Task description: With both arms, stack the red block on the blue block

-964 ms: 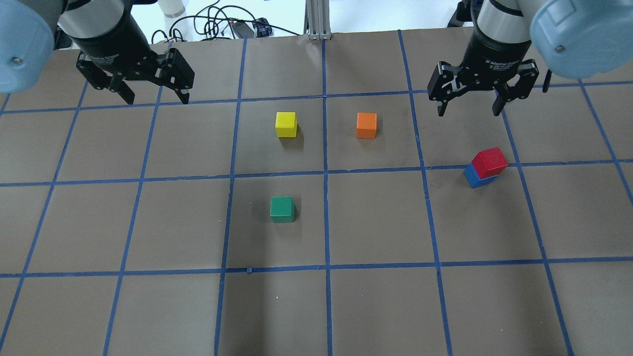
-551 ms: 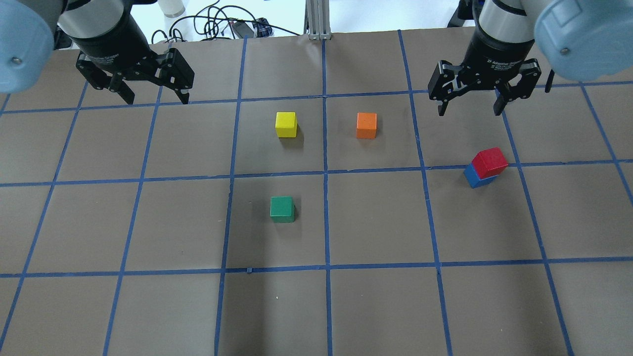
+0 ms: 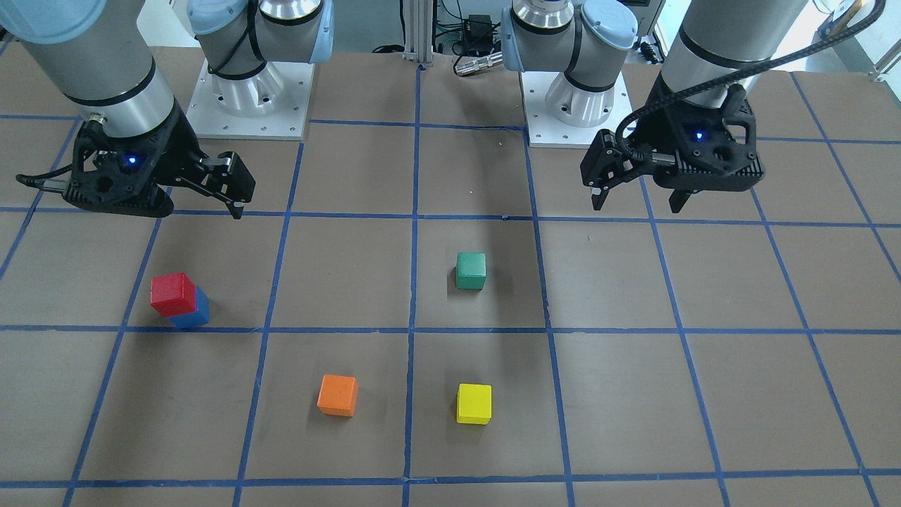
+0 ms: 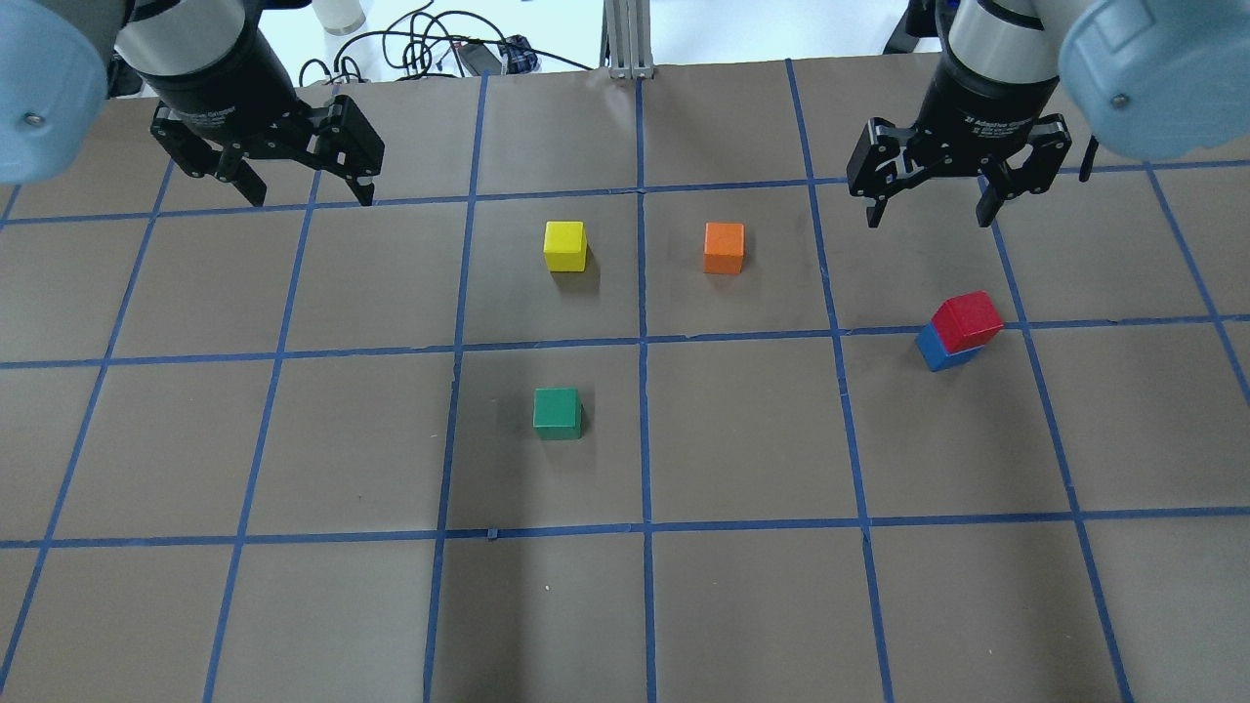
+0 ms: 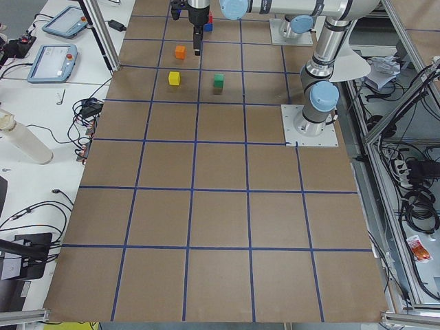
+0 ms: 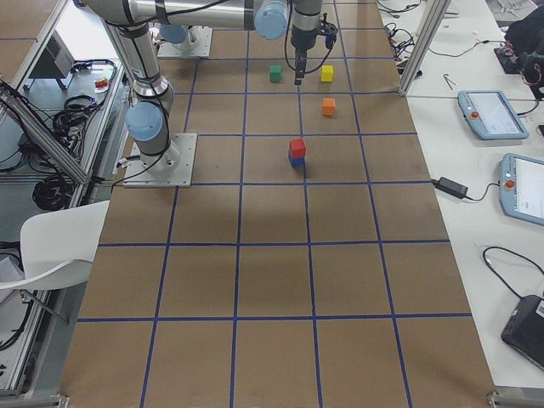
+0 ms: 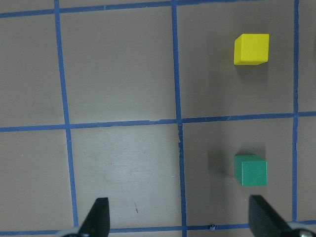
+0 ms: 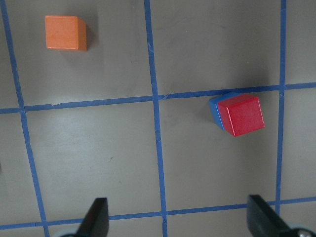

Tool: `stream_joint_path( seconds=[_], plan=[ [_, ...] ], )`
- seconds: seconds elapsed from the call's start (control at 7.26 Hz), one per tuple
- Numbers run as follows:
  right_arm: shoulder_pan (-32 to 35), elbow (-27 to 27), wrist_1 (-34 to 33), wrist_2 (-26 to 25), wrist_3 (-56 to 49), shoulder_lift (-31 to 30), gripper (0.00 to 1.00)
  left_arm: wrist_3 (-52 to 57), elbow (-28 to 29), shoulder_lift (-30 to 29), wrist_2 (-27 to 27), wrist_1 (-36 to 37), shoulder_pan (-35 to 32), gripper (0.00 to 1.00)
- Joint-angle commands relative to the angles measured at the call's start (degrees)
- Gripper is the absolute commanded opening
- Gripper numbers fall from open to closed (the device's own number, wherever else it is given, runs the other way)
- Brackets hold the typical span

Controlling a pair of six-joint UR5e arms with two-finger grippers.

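Note:
The red block (image 4: 967, 319) sits on top of the blue block (image 4: 936, 351), turned a little so that blue edges show; the stack stands on the table's right side. It also shows in the front view, red (image 3: 172, 293) over blue (image 3: 196, 315), and in the right wrist view, red (image 8: 240, 115) over blue (image 8: 215, 109). My right gripper (image 4: 928, 220) is open and empty, raised above the table, apart from the stack and beyond it. My left gripper (image 4: 311, 198) is open and empty, raised over the far left of the table.
A yellow cube (image 4: 565, 245), an orange cube (image 4: 724, 247) and a green cube (image 4: 557, 412) stand apart near the table's middle. Blue tape lines grid the brown surface. Cables (image 4: 439, 49) and a metal post (image 4: 625, 39) lie past the far edge.
My right gripper has drifted slightly farther from the stack, still open. The stack, the other cubes and the left arm have not moved.

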Motion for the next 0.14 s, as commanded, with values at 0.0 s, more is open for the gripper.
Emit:
stream_joint_path(
  seconds=[0.0],
  plan=[
    [-0.17, 0.02, 0.08, -0.59, -0.3, -0.02, 1.0, 0.0, 0.0, 0.0, 0.09, 0.0, 0.0, 1.0]
  ],
)
